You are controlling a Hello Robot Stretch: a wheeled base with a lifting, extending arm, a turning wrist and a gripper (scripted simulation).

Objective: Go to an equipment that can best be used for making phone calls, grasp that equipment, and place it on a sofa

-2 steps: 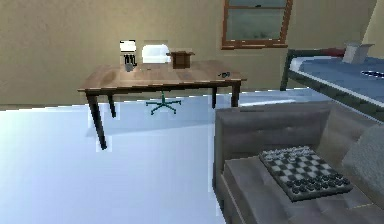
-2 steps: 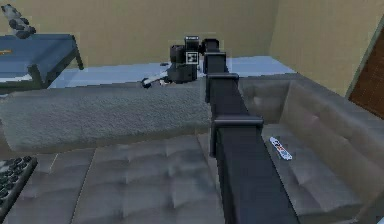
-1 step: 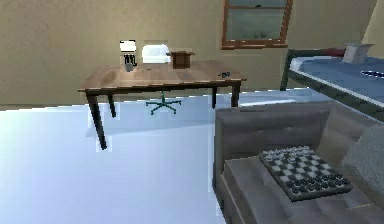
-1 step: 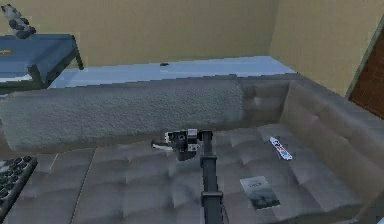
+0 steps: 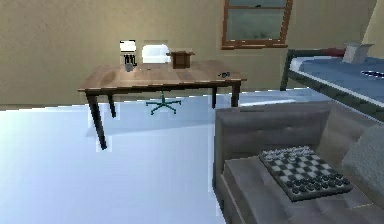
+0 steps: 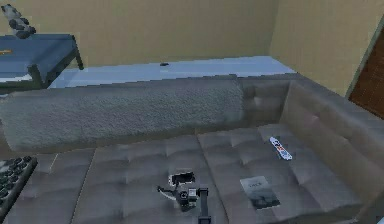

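The gripper point(image 6: 178, 190) shows against the seat of the grey sofa point(image 6: 120, 115), and a small flat thing with a pale rim point(image 6: 183, 179) is at its far end. I cannot tell whether the fingers hold this thing or whether it lies on the seat.

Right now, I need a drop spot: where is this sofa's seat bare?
The sofa seat is bare between the chessboard and the gripper. Toward the arm side view's right it is crowded: a remote control and a booklet.

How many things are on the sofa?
4: a chessboard at the arm side view's left edge, a small light thing by the gripper, a booklet beside it, a remote farther right. More may be hidden.
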